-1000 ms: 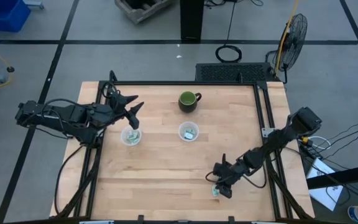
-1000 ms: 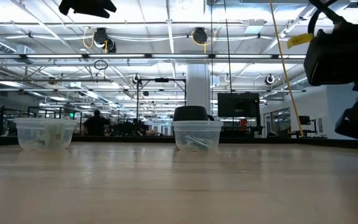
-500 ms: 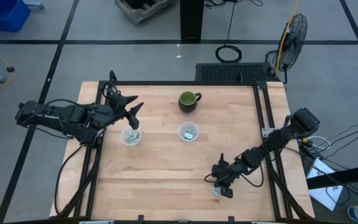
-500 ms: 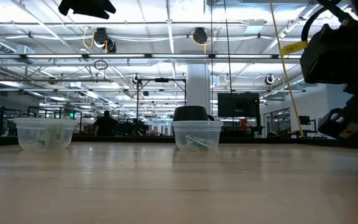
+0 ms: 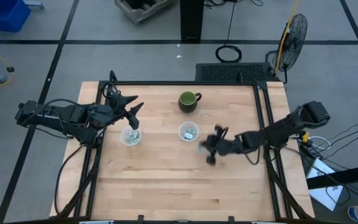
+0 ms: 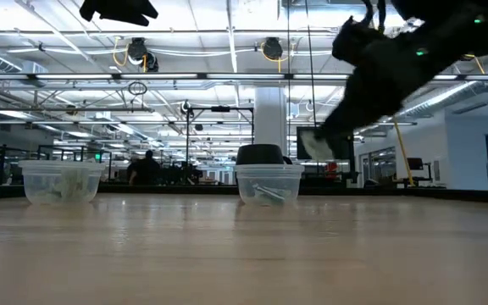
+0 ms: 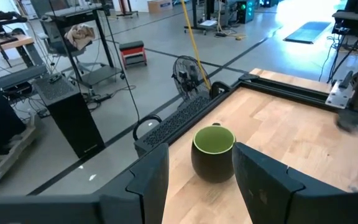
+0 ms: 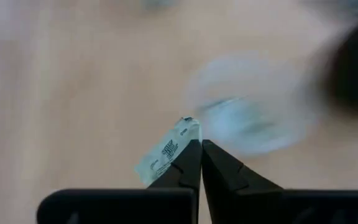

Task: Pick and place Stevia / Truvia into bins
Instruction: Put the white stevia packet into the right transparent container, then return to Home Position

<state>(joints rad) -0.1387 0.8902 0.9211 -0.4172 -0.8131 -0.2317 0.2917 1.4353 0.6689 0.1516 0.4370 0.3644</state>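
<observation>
Two clear cups stand on the wooden table: the left cup [image 5: 130, 135] [image 6: 62, 182] and the right cup [image 5: 189, 132] [image 6: 268, 184], each with pale sachets inside. My right gripper [image 5: 207, 149] [image 6: 333, 135] [image 8: 201, 143] is in the air just to the right of the right cup, shut on a pale green and white sachet [image 8: 166, 152] [image 6: 316, 146]. My left gripper [image 5: 133, 111] [image 7: 194, 180] hangs open and empty above the left cup. My right gripper pinches the sachet by one end [image 8: 180, 148] between its two fingertips. The rest of the sachet sticks out to one side of the fingers. It is lifted clear of the table and hangs below the slanting fingers in the low view.
A dark green mug [image 5: 188, 100] [image 7: 213, 149] stands behind the right cup near the table's far edge. Black rails [image 5: 263, 124] run along the table's left and right sides. Bare wood [image 5: 166, 180] fills the table's near half.
My right gripper has risen from the table's near right part and swung toward the far edge and left, to beside the right cup. It carries the sachet, which is lifted clear of the table.
</observation>
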